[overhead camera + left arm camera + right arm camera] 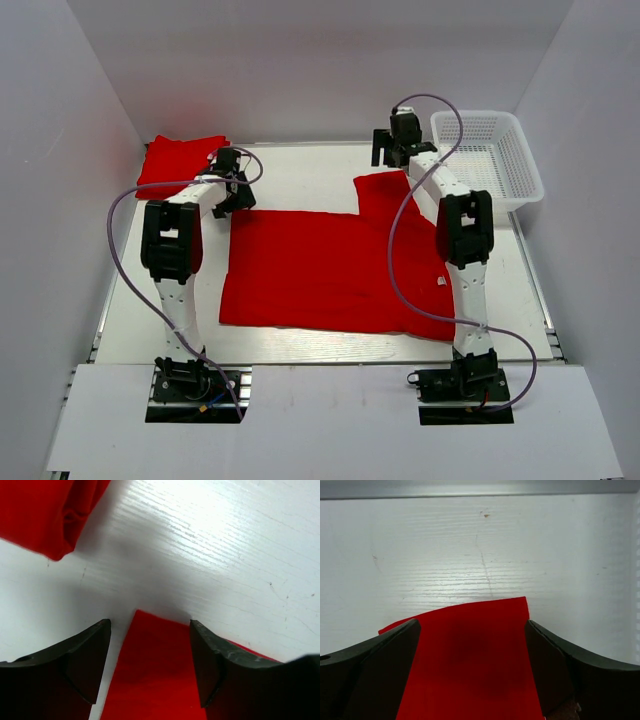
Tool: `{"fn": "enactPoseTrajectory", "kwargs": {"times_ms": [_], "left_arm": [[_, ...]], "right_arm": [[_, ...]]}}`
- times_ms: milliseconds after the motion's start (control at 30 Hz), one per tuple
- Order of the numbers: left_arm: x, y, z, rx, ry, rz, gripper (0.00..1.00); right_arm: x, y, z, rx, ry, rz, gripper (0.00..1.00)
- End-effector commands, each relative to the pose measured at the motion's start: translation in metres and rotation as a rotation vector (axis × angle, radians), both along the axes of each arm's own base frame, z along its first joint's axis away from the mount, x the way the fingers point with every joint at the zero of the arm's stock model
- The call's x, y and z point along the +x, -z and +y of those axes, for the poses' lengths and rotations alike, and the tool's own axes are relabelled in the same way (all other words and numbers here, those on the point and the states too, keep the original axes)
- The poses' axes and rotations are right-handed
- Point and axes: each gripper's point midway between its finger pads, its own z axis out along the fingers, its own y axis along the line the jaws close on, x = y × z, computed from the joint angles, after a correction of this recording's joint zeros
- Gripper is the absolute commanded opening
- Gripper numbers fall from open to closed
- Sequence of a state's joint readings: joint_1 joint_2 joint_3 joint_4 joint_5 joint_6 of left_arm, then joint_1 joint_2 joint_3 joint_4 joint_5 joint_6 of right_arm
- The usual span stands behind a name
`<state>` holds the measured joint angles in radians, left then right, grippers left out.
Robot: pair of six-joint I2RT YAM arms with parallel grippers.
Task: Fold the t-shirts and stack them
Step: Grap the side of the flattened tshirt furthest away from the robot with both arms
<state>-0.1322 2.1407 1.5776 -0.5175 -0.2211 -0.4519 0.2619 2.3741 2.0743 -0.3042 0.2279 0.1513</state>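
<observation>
A red t-shirt [330,268] lies spread flat in the middle of the table, one sleeve reaching toward the back right. My left gripper [232,180] is open over its back left corner; that corner [155,665] shows between the fingers in the left wrist view. My right gripper [392,150] is open over the sleeve end [470,655], which lies between its fingers. Neither holds cloth. A folded red t-shirt [178,160] lies at the back left; it also shows in the left wrist view [45,515].
A white mesh basket [488,160] stands at the back right corner. White walls close in the table on three sides. A metal rail [470,487] runs along the table's far edge.
</observation>
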Motion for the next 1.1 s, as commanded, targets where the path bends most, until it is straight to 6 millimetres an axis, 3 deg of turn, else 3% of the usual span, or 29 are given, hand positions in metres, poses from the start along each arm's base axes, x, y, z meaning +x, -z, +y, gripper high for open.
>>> {"fn": "enactPoseTrajectory", "kwargs": {"times_ms": [0,100,200,233,367,400,433,667,700,733,900,1067], "left_arm": [[0.006,0.005,0.001,-0.006,0.002,-0.017,0.72],[0.004,0.01,-0.006,-0.013,0.018,-0.007,0.57],[-0.008,0.02,-0.008,-0.028,0.029,0.028,0.49],[-0.009,0.025,-0.015,-0.059,0.057,0.021,0.4],[-0.01,0.025,-0.021,-0.092,0.077,0.025,0.27],[-0.01,0.025,-0.022,-0.097,0.069,0.024,0.21],[-0.013,0.027,-0.021,-0.096,0.068,0.038,0.01],[-0.016,0.018,-0.008,-0.035,0.042,0.003,0.0],[-0.014,0.005,-0.008,-0.039,0.043,-0.034,0.0],[-0.018,0.004,-0.008,-0.04,0.043,-0.039,0.0],[-0.013,-0.021,-0.016,-0.057,0.073,-0.11,0.0],[-0.016,-0.029,-0.02,-0.072,0.107,-0.137,0.0]], "right_arm": [[0.021,-0.012,0.002,0.067,0.018,-0.072,0.9],[0.024,-0.005,0.002,0.095,0.036,-0.074,0.9],[0.029,-0.002,-0.001,0.107,0.049,-0.077,0.9],[0.03,-0.001,-0.004,0.107,0.068,-0.076,0.9],[0.033,0.003,-0.009,0.121,0.096,-0.074,0.9],[0.033,0.004,-0.01,0.121,0.098,-0.073,0.9],[0.033,0.004,-0.012,0.12,0.1,-0.074,0.9],[0.036,0.015,-0.015,0.118,0.102,-0.063,0.9],[0.035,0.018,-0.014,0.116,0.099,-0.059,0.9],[0.035,0.023,-0.015,0.115,0.101,-0.05,0.9],[0.039,0.034,-0.016,0.135,0.121,-0.046,0.9],[0.041,0.043,-0.019,0.141,0.152,-0.041,0.9]]}}
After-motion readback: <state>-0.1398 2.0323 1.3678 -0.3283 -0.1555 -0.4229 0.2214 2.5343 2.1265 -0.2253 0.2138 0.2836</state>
